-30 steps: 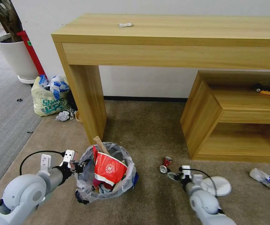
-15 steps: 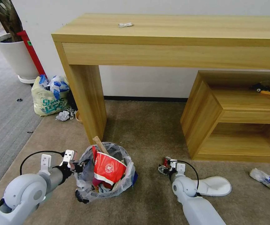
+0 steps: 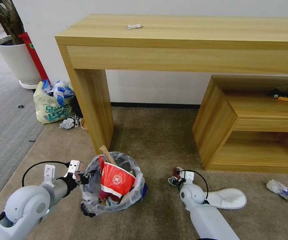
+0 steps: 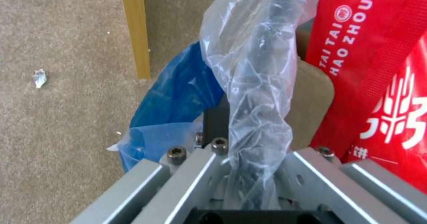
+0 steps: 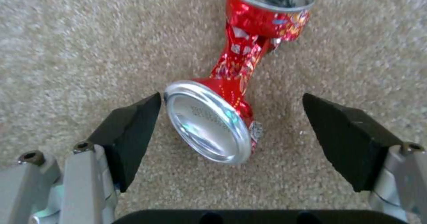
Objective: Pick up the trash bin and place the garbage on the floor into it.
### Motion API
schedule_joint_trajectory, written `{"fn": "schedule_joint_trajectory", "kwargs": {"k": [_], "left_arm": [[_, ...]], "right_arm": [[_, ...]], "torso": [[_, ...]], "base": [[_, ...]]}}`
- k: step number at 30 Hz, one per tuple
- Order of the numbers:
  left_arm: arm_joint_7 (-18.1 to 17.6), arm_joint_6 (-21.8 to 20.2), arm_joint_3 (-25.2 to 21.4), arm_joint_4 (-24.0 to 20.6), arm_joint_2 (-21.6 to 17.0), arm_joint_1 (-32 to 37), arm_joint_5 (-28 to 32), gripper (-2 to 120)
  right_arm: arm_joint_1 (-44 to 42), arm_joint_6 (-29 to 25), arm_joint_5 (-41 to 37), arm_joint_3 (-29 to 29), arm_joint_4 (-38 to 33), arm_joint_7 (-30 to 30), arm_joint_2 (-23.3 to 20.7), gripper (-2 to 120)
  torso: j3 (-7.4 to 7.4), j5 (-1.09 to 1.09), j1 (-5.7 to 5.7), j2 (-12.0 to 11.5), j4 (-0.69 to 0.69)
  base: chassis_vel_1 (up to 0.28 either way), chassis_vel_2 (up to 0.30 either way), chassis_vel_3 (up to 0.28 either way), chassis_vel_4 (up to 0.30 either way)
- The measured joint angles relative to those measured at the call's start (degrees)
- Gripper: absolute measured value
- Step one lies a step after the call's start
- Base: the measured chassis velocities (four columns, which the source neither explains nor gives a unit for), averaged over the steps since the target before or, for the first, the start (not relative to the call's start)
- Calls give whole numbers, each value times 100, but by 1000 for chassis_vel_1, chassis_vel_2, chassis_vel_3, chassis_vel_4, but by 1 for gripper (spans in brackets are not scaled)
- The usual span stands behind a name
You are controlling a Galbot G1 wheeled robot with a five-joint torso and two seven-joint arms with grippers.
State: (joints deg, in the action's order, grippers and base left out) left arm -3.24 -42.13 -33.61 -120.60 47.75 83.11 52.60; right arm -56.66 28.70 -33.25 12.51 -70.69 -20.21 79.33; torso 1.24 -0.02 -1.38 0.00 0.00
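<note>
The trash bin [image 3: 117, 195], black with a crinkly clear liner, stands on the tan carpet floor [image 3: 157, 140] near the desk leg. A red paper cup [image 3: 116, 180] and a brown cardboard strip [image 3: 106, 154] stick out of it. My left gripper [image 3: 83, 176] is shut on the bin's lined rim [image 4: 256, 83]. My right gripper [image 3: 177, 176] hangs low over the crushed red can [image 5: 242, 60]. It is open, with its black fingers [image 5: 129, 134] on either side of the can's silver end. More garbage lies to the right: a white slipper [image 3: 228, 198] and crumpled plastic [image 3: 282, 190].
The wooden desk [image 3: 183, 40] spans the back, its leg [image 3: 94, 106] just behind the bin. A low wooden shelf unit [image 3: 250, 133] stands at the right. A yellowish printed bag [image 3: 52, 103], tissue [image 3: 67, 123] and a white plant pot [image 3: 15, 60] sit at the left by grey carpet [image 3: 0, 126].
My right gripper has moved forward and left from beside the slipper to the crushed can. The left gripper and the bin have stayed put.
</note>
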Motion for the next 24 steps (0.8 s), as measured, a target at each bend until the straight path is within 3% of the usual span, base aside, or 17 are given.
{"fn": "schedule_joint_trajectory", "kwargs": {"k": [13, 24], "left_arm": [[83, 0, -12, -56, -64, 16, 0, 0], [94, 0, -12, -99, -92, 23, 2, 0]], "right_arm": [[189, -268, 168, -13, 427, 234, 74, 75], [246, -297, 185, 18, 581, 293, 122, 47]], "torso": [[0, 0, 0, 0, 0], [-1, -1, 0, 0, -1]], "base": [[0, 0, 0, 0], [0, 0, 0, 0]]}}
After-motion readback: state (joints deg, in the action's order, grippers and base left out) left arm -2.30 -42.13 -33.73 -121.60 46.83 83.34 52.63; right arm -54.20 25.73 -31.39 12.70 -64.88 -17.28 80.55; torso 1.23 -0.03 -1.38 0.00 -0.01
